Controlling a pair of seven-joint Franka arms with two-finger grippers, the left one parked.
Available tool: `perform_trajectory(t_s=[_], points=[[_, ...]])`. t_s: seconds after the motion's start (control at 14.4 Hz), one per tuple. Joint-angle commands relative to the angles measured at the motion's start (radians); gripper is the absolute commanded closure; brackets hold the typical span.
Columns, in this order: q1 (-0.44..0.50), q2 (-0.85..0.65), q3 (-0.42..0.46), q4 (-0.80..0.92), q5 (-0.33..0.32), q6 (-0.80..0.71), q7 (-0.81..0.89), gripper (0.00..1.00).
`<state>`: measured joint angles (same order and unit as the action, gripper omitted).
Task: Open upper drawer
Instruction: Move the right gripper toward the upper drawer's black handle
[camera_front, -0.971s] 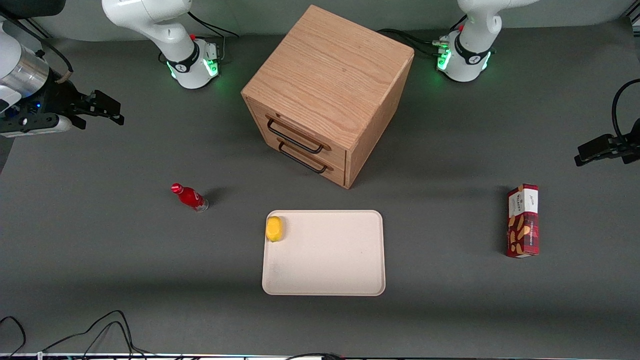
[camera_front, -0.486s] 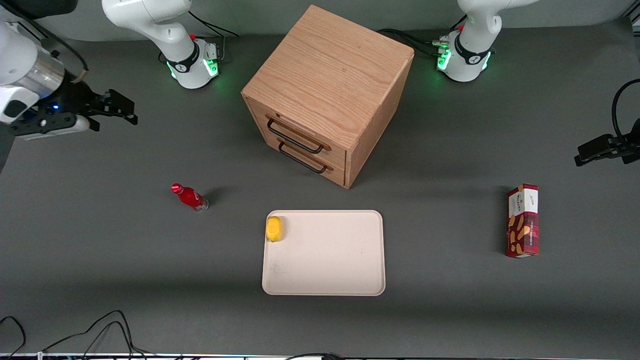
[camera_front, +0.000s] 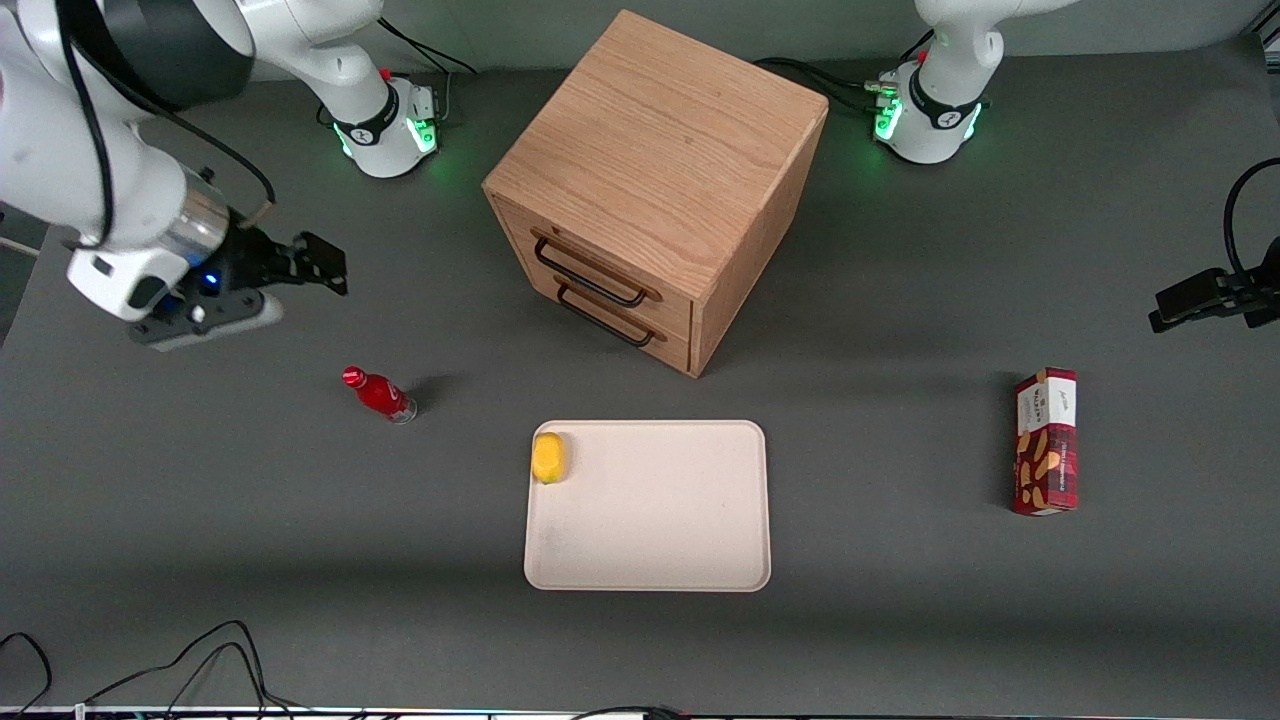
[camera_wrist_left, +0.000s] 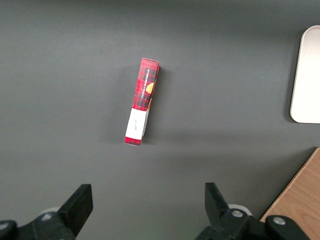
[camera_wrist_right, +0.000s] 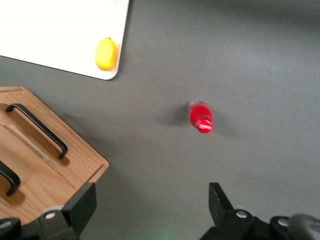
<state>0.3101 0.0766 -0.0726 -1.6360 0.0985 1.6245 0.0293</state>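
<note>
The cube-shaped oak cabinet (camera_front: 660, 150) stands in the middle of the table. Its upper drawer (camera_front: 610, 268) is closed, and its thin black wire handle (camera_front: 588, 280) sits above the matching lower drawer (camera_front: 628, 322). My right gripper (camera_front: 328, 266) hangs open and empty above the table, well off from the drawer fronts toward the working arm's end. In the right wrist view the gripper (camera_wrist_right: 151, 200) has its fingers wide apart. There only one end of the upper handle (camera_wrist_right: 9, 176) shows, next to the whole lower handle (camera_wrist_right: 37, 129).
A red bottle (camera_front: 380, 395) stands on the table below and nearer the camera than my gripper, also in the right wrist view (camera_wrist_right: 201, 117). A cream tray (camera_front: 660, 520) holds a lemon (camera_front: 548, 457). A red snack box (camera_front: 1046, 441) lies toward the parked arm's end.
My right arm has swung in from the table's end toward the cabinet and a little nearer the camera. The gripper stays open. The drawers have not moved.
</note>
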Motion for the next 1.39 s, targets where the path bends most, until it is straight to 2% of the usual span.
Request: perform_trajectory(t_s=[0.0,0.21,0.49,0.69,0.83,1.32], points=[[0.014,0.064,-0.004,0.074,0.088,-0.029,-0.008,0.0],[0.018,0.087,0.071,0.096,0.093,-0.02,-0.24,0.0],[0.017,0.15,0.111,0.122,0.187,-0.008,-0.311,0.0],[0.015,0.225,0.195,0.136,0.191,0.049,-0.429,0.0],[0.02,0.255,0.224,0.134,0.211,0.083,-0.44,0.0],[0.035,0.347,0.321,0.179,0.198,0.135,-0.44,0.0]])
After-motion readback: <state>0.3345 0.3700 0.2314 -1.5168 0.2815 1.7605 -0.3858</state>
